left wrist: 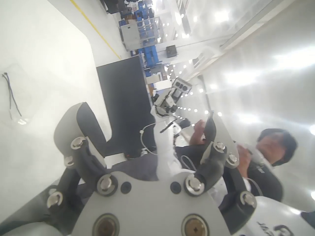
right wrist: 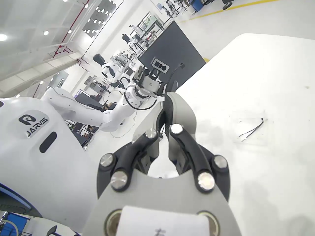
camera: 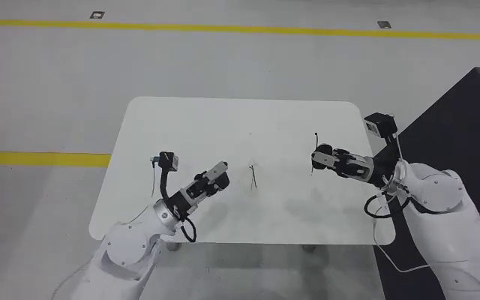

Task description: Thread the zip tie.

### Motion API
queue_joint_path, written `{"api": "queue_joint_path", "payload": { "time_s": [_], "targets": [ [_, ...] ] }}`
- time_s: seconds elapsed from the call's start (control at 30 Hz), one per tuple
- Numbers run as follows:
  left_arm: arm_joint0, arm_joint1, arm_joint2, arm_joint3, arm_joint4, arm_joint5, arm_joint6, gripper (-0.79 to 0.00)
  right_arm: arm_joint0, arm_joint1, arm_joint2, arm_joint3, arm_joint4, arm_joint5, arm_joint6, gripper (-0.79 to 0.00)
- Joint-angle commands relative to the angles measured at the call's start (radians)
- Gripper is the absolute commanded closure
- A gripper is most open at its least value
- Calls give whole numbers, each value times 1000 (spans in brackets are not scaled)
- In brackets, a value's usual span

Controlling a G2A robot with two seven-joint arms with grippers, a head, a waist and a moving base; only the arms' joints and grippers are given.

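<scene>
Grey fingers (left wrist: 83,124) of the left gripper (camera: 223,173) splayed wide, arm raised high over the white worktop's (camera: 300,120) near left; spare ties (camera: 253,177) flat mid-surface; farther right, right gripper (camera: 317,159) fingers pinched together on the zip tie (camera: 316,142), its head end poking past the tips.

- Left gripper (left wrist: 147,116): grey metal fingers (left wrist: 73,121) with black pads, spread wide apart.
- White table with a rounded corner (left wrist: 49,50): smooth top.
- Two thin black zip ties (left wrist: 9,94): lying side by side on the table, heads together, inside a clear plastic wrapper (left wrist: 24,120), well apart from the left gripper.
- Flat black panel (left wrist: 123,94): beyond the table's right edge.
- Right gripper (left wrist: 165,108): on a white arm, far off, beside the panel.
- Yellow floor line (left wrist: 81,12): past the table's far side.
</scene>
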Motion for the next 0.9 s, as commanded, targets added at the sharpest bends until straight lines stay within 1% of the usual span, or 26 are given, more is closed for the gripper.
{"api": "queue_joint_path", "payload": {
  "time_s": [0.0,0.03,0.1,0.17,0.2,0.87],
  "targets": [
    [-78,-12,73,73,124,24,63,-785,0,0,0,0,0,0,0,0],
    [-112,-20,106,102,147,28,80,-785,0,0,0,0,0,0,0,0],
    [-177,-32,148,164,227,41,128,-785,0,0,0,0,0,0,0,0],
    [-218,-42,179,220,261,45,158,-785,0,0,0,0,0,0,0,0],
    [-225,-43,183,229,269,46,159,-785,0,0,0,0,0,0,0,0],
    [-225,-43,183,229,269,46,159,-785,0,0,0,0,0,0,0,0]
  ]
}}
